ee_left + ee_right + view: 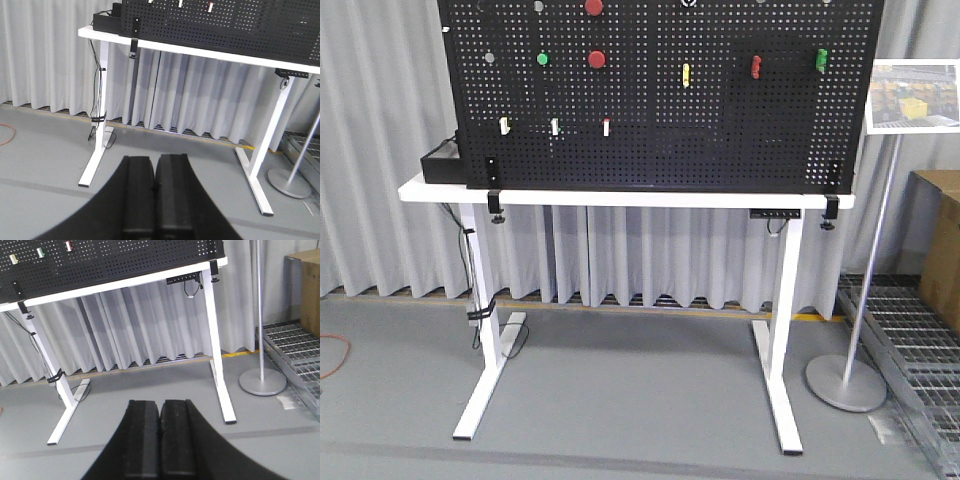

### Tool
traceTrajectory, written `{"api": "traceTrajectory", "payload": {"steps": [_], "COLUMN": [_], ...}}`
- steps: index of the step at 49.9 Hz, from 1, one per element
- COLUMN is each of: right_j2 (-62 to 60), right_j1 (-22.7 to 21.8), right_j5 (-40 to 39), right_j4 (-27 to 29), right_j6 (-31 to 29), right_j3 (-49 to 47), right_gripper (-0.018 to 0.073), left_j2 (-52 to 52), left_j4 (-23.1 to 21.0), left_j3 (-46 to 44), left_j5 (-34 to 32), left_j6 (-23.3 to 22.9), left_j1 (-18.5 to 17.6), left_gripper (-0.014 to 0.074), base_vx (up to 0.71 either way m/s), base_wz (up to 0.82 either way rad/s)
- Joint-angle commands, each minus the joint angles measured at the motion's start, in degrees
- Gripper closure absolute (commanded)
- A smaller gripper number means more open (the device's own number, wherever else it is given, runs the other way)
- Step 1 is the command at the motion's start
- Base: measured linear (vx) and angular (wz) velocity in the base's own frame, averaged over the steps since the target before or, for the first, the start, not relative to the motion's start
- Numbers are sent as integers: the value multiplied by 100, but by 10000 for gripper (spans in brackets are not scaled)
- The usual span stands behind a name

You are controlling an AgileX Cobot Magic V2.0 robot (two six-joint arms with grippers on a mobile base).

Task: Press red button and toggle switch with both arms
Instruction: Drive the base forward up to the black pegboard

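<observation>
A black pegboard [650,130] stands on a white table [620,196]. Two round red buttons are mounted on it, one [597,59] in the upper middle and one [594,7] at the top edge. The small all-red toggle switch [756,67] sits to the right, between a yellow switch [686,74] and a green one [821,59]. Neither arm shows in the front view. My left gripper [155,159] is shut and empty, low over the grey floor and well short of the table. Likewise, my right gripper [160,402] is shut on nothing, far from the board.
A green button [543,58] and three small rockers [555,127] sit on the board's left half. A black box [442,160] rests on the table's left end. To the right stand a sign pole [865,300], a cardboard box [942,240] and floor grating [910,340].
</observation>
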Motion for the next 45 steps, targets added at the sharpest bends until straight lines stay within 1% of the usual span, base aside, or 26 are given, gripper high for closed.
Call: {"api": "traceTrajectory", "payload": {"steps": [1, 45], "right_j2": [-100, -100], "right_j1": [-1, -1], "right_j5": [-482, -447], "right_j4": [-8, -8], "right_j6": [13, 13], "right_j3": [59, 59], "right_gripper": [559, 559], "left_j2": [-100, -94], "left_j4": [-57, -57], "left_j3": [197, 197], "left_j5": [-480, -480], "left_j6": [-36, -36], "left_j1": [-17, -17], "left_gripper": [594, 594], "base_vx": [37, 42], "base_wz": [1, -8]}}
